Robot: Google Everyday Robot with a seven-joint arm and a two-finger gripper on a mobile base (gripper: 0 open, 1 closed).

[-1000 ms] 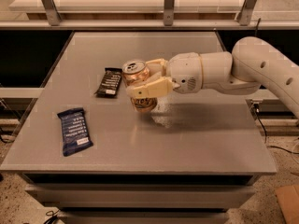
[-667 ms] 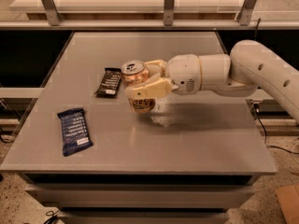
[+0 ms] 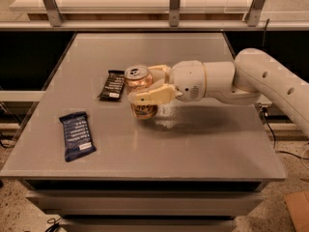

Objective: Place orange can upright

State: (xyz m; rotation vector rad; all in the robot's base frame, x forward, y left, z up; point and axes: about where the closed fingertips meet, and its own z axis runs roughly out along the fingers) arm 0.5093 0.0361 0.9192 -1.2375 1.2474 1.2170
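Note:
The orange can (image 3: 140, 83) stands nearly upright near the middle of the grey table (image 3: 193, 144), its silver top with pull tab facing up. My gripper (image 3: 145, 88) comes in from the right on a white arm, and its cream fingers (image 3: 152, 96) are closed around the can's sides. The can's base is at or just above the table surface; I cannot tell which.
A black snack bar (image 3: 112, 85) lies just left of the can. A dark blue snack packet (image 3: 77, 135) lies near the front left corner. A railing and a raised shelf run along the far edge.
The gripper and can have shifted very slightly to the left; the can stays held and upright.

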